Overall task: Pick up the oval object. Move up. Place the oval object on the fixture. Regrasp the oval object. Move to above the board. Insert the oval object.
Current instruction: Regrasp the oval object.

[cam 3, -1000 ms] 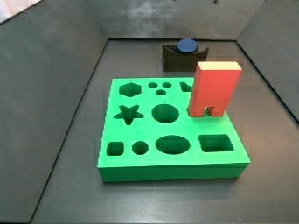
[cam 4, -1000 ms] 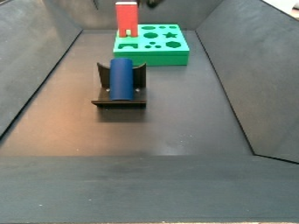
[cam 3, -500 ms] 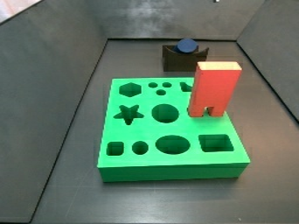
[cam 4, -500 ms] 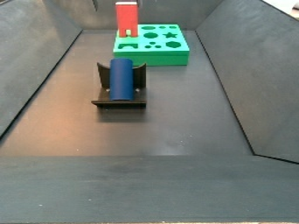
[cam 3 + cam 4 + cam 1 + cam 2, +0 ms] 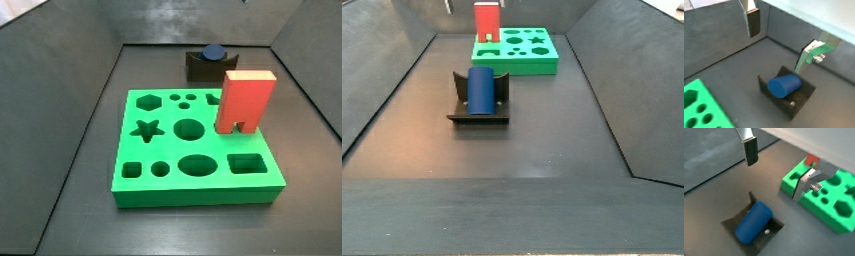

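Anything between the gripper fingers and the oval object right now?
No. In both wrist views the gripper hangs open above the oval object, which lies in the fixture. Only bare air and dark floor show between the fingers and it.

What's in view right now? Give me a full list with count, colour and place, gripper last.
Peg: one, dark blue, lying in the notch of the fixture, not held.
Fixture: one, dark, on the floor apart from the board.
Board: one, bright green, on the floor, with star, hexagon, round, oval and square holes.
Block: one, red, standing upright on the board near one edge.
Floor: dark grey, walled in on the sides.
Gripper: one, silver fingers with dark pads, open and empty, above the peg and fixture in both wrist views; only its fingertips just show at the top edge of the side views.
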Robot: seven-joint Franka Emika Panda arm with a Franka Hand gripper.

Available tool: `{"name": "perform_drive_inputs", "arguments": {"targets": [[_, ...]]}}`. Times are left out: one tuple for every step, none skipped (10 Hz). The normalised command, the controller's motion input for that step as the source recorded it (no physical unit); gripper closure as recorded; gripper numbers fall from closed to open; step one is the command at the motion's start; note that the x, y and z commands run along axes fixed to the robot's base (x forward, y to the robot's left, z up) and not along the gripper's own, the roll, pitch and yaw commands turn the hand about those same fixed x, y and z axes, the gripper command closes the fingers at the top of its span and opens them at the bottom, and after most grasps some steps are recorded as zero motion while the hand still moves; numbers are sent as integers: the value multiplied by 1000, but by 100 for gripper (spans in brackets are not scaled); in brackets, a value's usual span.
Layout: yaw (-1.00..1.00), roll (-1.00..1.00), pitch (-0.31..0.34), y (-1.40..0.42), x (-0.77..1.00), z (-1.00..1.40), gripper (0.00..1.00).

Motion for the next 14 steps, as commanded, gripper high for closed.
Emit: {"name": "perform_drive_inputs", "arguments": {"targets": [[45, 1000, -12, -16, -31, 8, 0], [46, 1000, -11, -20, -25, 13, 0], [47, 1000, -6, -20, -18, 17, 0], [48, 1000, -2, -21, 2, 5, 0], [50, 1000, 3, -19, 16, -4, 0], [54, 1000, 13, -25, 30, -5, 0], [56, 1000, 21, -24, 38, -6, 0], [62, 1000, 39, -27, 59, -10, 0], [72, 1000, 67, -32, 71, -6, 0], [86, 1000, 93, -34, 82, -7, 0], [101, 1000, 112, -36, 87, -13, 0], [114, 746, 116, -37, 90, -14, 0], [128, 486, 108, -42, 87, -14, 0], [139, 312, 97, -32, 85, -7, 0]]}}
